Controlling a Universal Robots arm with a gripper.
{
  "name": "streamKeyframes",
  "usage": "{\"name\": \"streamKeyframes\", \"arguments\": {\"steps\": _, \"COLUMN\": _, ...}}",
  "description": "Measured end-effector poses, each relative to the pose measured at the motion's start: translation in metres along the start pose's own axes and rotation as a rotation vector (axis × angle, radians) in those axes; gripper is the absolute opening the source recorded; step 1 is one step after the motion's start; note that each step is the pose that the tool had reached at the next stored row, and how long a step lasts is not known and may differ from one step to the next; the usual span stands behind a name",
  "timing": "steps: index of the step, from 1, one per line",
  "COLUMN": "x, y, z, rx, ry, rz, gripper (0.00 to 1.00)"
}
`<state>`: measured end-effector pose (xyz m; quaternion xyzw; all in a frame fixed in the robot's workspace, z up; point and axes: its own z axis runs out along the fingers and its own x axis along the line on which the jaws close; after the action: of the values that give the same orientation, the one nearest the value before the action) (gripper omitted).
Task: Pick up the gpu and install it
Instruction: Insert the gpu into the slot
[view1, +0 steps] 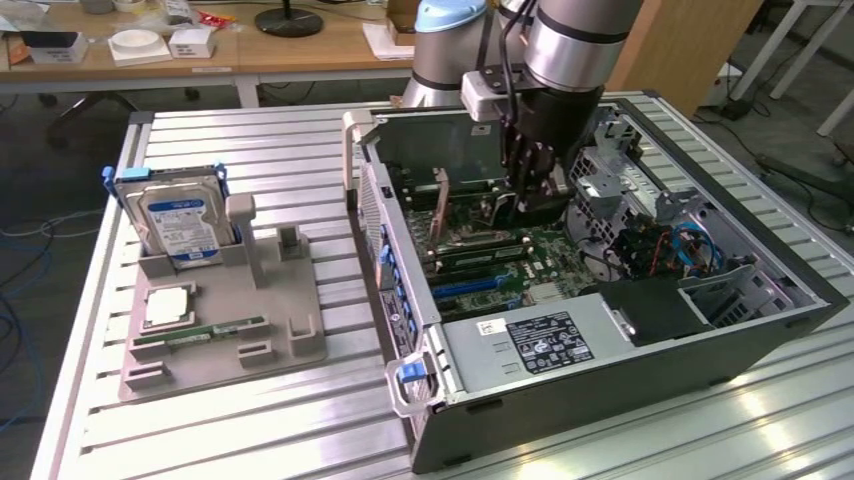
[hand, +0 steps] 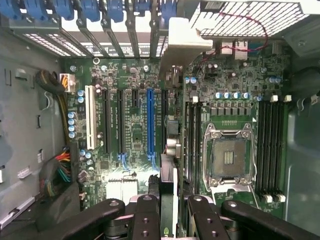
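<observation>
Two holders on the desk (view1: 267, 430). Open computer case (view1: 627, 350): motherboard (hand: 130, 130) and power supply (view1: 534, 345) inside, with the claw (hand: 171, 202) reaching in. Gray tray (view1: 287, 335) beside it: hard drive (view1: 180, 220) upright, chip (view1: 167, 305) lying flat, memory stick (view1: 220, 330) standing on its long edge. Claw narrowed on the gpu (hand: 169, 172), pinching its faces. This gpu stands on edge over motherboard, just beside blue slot (hand: 150, 122). Long axis parallel to slots, metal bracket (hand: 181, 45) end toward case's rear openings. Seated or not: cannot tell.

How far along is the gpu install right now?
Done: the gpu is off the grey tray and inside the open case. In hand: the gripper holds it edge-on at the motherboard slots. Left: seating; I cannot tell whether it is fully in.
</observation>
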<state>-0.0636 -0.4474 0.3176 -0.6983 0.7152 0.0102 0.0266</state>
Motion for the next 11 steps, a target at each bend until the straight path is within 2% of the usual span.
{"name": "streamKeyframes", "arguments": {"steps": 4, "x": 0.0003, "y": 0.0001, "z": 0.0068, "rx": 0.0001, "ry": -0.0004, "rz": 0.0, "gripper": 0.26}}
{"name": "streamKeyframes", "arguments": {"steps": 11, "x": 0.0007, "y": 0.0002, "z": 0.0074, "rx": 0.0, "ry": -0.0005, "rz": 0.0, "gripper": 0.26}}
